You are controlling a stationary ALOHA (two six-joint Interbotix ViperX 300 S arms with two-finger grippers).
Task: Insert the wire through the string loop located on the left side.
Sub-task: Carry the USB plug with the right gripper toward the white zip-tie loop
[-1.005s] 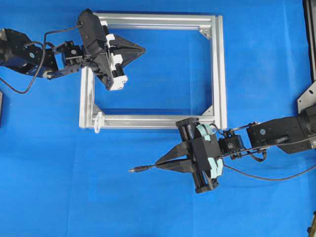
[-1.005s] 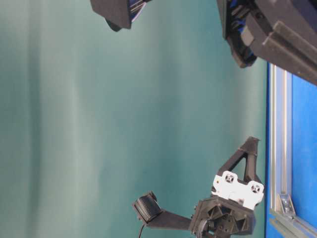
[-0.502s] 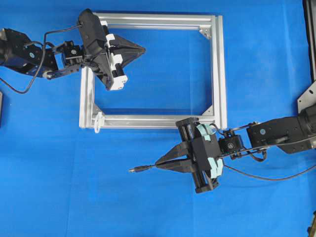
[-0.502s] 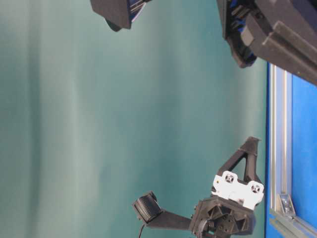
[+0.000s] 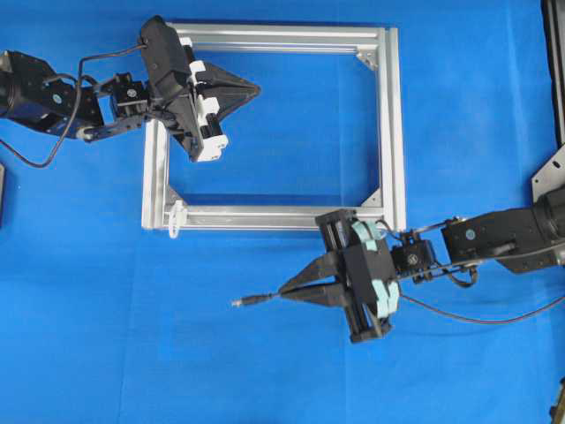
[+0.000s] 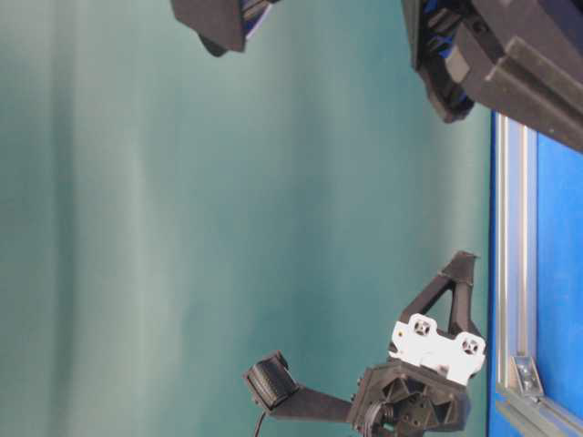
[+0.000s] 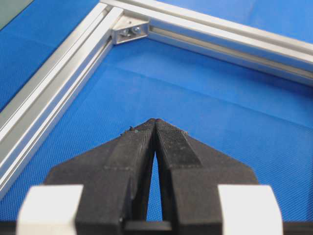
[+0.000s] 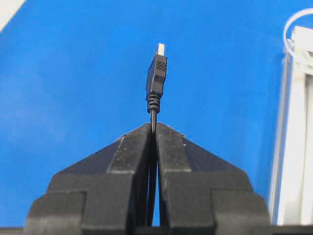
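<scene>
Overhead exterior shows my right gripper [image 5: 284, 292] clamping the wire [image 5: 256, 300], plug aimed left, string loop [image 5: 175, 218] up-left; left gripper [image 5: 256, 88] closed, empty.

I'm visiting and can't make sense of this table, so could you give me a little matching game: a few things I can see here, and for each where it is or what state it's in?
Things:
1. left tool
2. right tool
3. string loop
4. wire

Places or states:
A. hangs at the near-left corner of the silver frame
B. shut on nothing, over the cloth inside the frame
C. its plug sticks out leftward, outside the frame
D. shut on the thin black cable just behind its plug

Pairs: 1-B, 2-D, 3-A, 4-C
</scene>
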